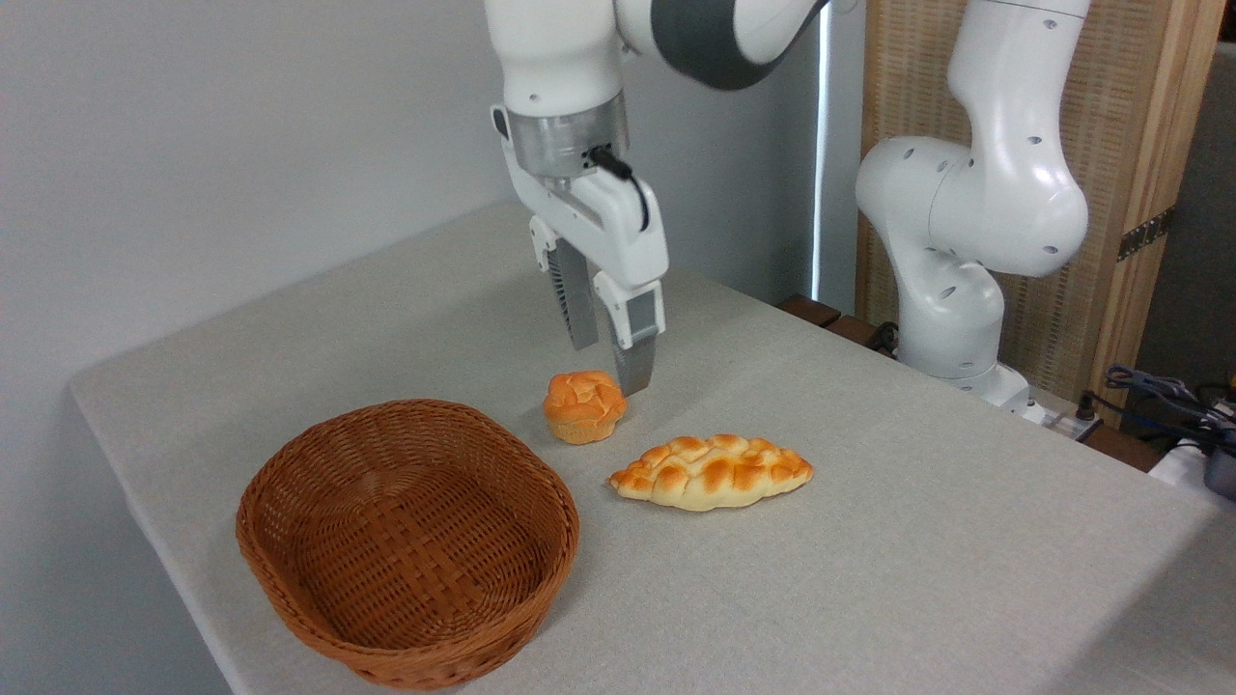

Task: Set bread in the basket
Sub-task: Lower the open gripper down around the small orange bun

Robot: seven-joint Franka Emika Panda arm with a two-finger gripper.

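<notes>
Bread (pixel 584 406): small orange-golden bun with a cracked top, on the table mid-way back, just beyond the basket's far rim and clear of it
Basket (pixel 406 545): oval brown wicker, low sides, nothing in it, nearest the camera, close to the table's front-left edge
Braided loaf (pixel 713 471): pale and brown, pointed at both ends, lying right of the basket and just in front-right of the bun, not touching it
Table (pixel 869 579): grey cloth, wide bare stretch to the right and behind the bun
Gripper (pixel 608 364): points straight down just behind the bun; fingers parted, holding nothing, the right fingertip well above the table, higher than the bun
Arm: white, comes down from the top; base stands off the table's far right
Writing: none readable
</notes>
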